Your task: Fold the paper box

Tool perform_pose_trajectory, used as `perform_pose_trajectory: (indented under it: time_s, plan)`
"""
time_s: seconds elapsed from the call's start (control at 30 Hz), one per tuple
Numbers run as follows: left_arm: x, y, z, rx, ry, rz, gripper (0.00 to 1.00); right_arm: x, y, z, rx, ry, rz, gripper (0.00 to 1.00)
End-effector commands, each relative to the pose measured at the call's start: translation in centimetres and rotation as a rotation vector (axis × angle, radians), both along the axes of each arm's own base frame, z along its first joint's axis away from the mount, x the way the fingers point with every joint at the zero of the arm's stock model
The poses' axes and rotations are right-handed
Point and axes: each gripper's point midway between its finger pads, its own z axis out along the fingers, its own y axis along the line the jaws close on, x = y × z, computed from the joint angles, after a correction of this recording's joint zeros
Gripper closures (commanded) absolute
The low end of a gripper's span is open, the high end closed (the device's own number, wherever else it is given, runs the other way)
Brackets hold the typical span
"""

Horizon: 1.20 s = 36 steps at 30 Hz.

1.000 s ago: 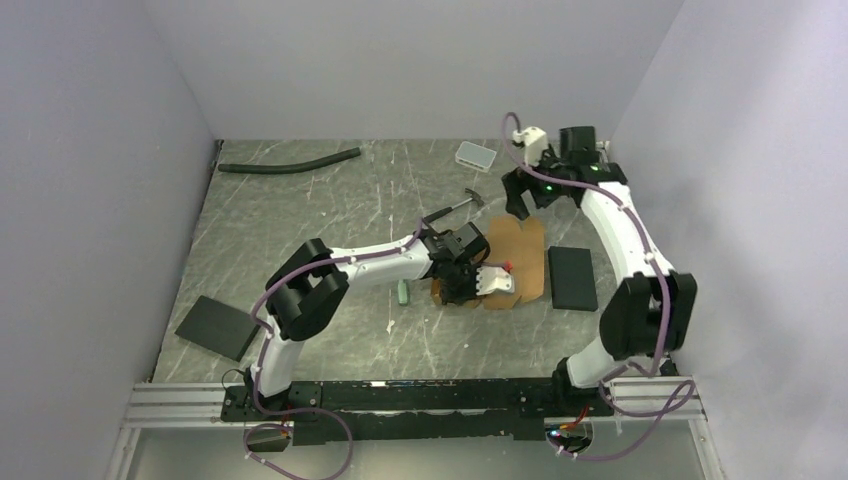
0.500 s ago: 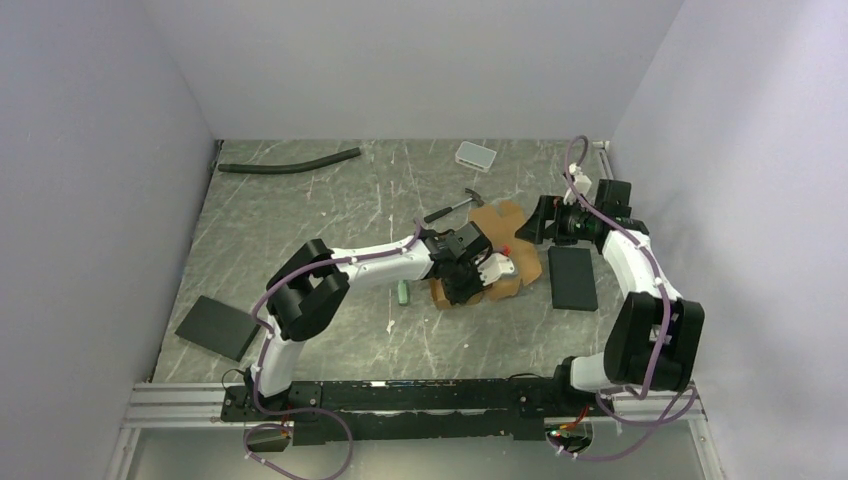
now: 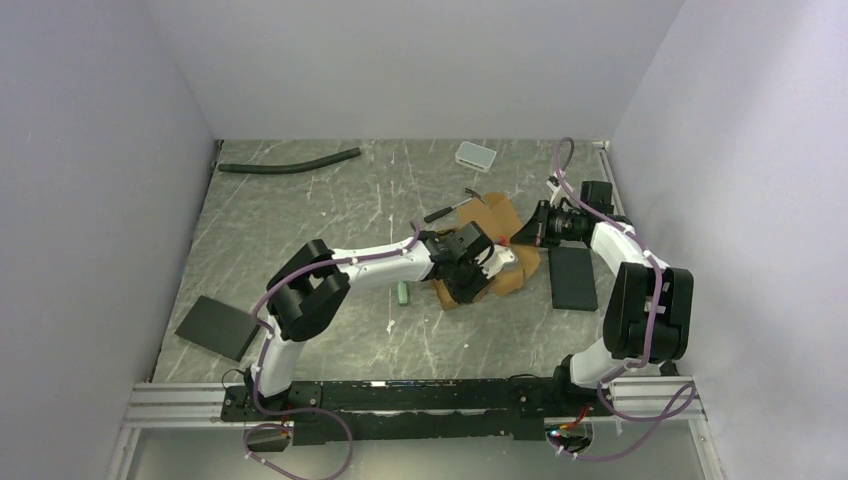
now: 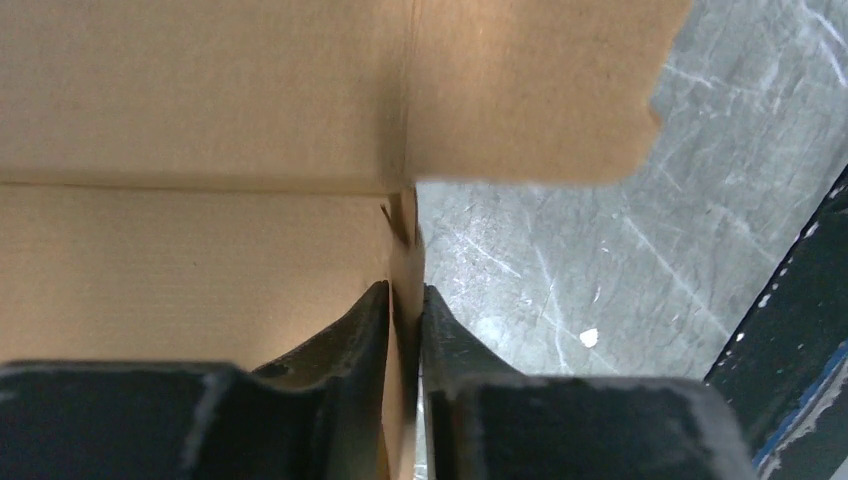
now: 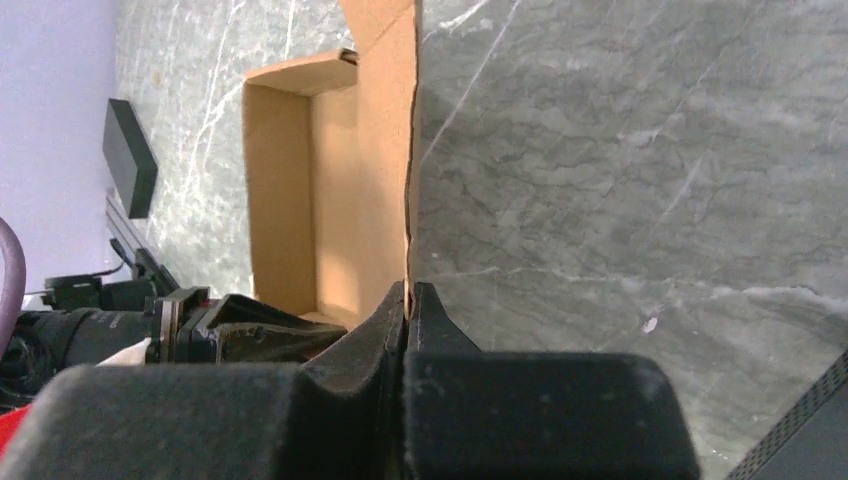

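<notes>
left claw [image 4: 405, 300]: fingers nearly together, straddling the edge of an upright panel of the paper box [image 4: 200, 260]. We read that as a pinch on the board; how firm it is, we can't tell.

right claw [image 5: 408, 300]: fully closed on the thin edge of another wall, with the open carton cavity just left of it in the wrist view.

The box sits on the worktop [image 3: 330, 220], right of centre in the top view, between the two claws. It's partly erected, one flap raised toward the upper right. A black slab [image 3: 572, 277] lies just beside it on the right.

Handling, our call: light, thin corrugated board, stiff in the panels, hinging easily at the creases, likely to skate on the smooth top. We'd grab panel edges close to a crease, not flap tips. Hard pinches risk dents or a tear at the die-cut notches.
</notes>
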Motion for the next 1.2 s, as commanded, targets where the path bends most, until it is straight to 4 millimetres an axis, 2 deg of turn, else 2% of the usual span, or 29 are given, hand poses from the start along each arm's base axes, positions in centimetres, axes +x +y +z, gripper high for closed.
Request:
perform_pose_trajectory:
  time_s: [0.0,0.07,0.23,0.37,0.5,0.63,0.73,0.83,0.93,1.03,1.17]
  plan:
    - [0.3,-0.7,2.2,-0.071,0.005,0.114,0.71,1.0,-0.2,3.0,-0.036,-0.162,0.049,1.00]
    - [0.6,-0.6,3.4,-0.097,-0.010,0.140,0.60,0.9,-0.3,3.2,-0.059,-0.196,0.076,1.00]
    - [1.3,0.1,7.4,-0.206,-0.038,0.185,0.40,0.5,-0.1,3.7,-0.075,-0.249,0.133,1.00]
    - [1.7,1.5,11.5,-0.352,-0.030,0.221,0.35,0.1,0.3,4.3,-0.070,-0.288,0.185,1.00]
    - [2.9,4.5,14.2,-0.451,-0.049,0.282,0.33,-0.2,0.5,5.2,-0.078,-0.330,0.243,1.00]
    - [4.1,8.5,14.1,-0.498,-0.045,0.380,0.32,-0.3,0.2,6.3,-0.113,-0.376,0.275,1.00]
    - [5.1,11.1,13.2,-0.538,0.002,0.480,0.32,-0.1,-0.3,7.8,-0.144,-0.414,0.271,1.00]
    - [5.9,12.5,11.6,-0.585,0.090,0.576,0.31,-0.1,-1.1,9.3,-0.164,-0.450,0.254,1.00]
    - [6.7,12.4,10.2,-0.628,0.183,0.631,0.27,0.0,-2.3,10.8,-0.169,-0.478,0.221,1.00]
    - [7.1,11.6,8.5,-0.599,0.265,0.647,0.16,0.0,-3.8,11.8,-0.172,-0.494,0.178,1.00]
    - [7.8,10.3,7.3,-0.529,0.248,0.663,0.14,0.0,-5.4,12.2,-0.178,-0.499,0.125,1.00]
